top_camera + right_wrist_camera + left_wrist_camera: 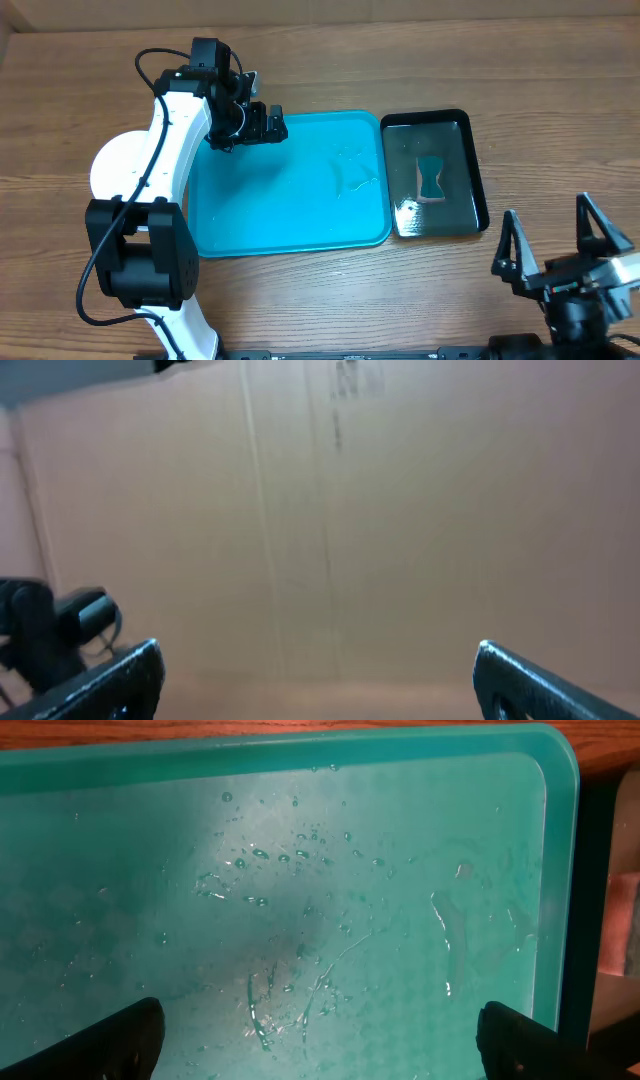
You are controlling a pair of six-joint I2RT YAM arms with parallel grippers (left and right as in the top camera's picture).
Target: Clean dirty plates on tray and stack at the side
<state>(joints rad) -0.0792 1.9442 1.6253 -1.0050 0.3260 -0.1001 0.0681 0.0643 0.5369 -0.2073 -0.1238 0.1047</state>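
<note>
The teal tray [290,225] lies at the middle of the table, wet with water drops and streaks, with no plate on it; it fills the left wrist view [120,840]. A white round plate [112,165] shows left of the tray, mostly hidden under my left arm. The blue and green-rimmed plates are not visible. My left gripper [277,125] hovers over the tray's back left part, open and empty [320,1040]. My right gripper [555,245] is open and empty at the front right, off the tray, facing a brown cardboard wall [320,680].
A smaller glossy black tray [475,165] sits right of the teal tray and holds water and a teal hourglass-shaped sponge [431,178]. Its dark edge shows in the left wrist view [600,870]. Bare wooden table [320,300] surrounds both trays.
</note>
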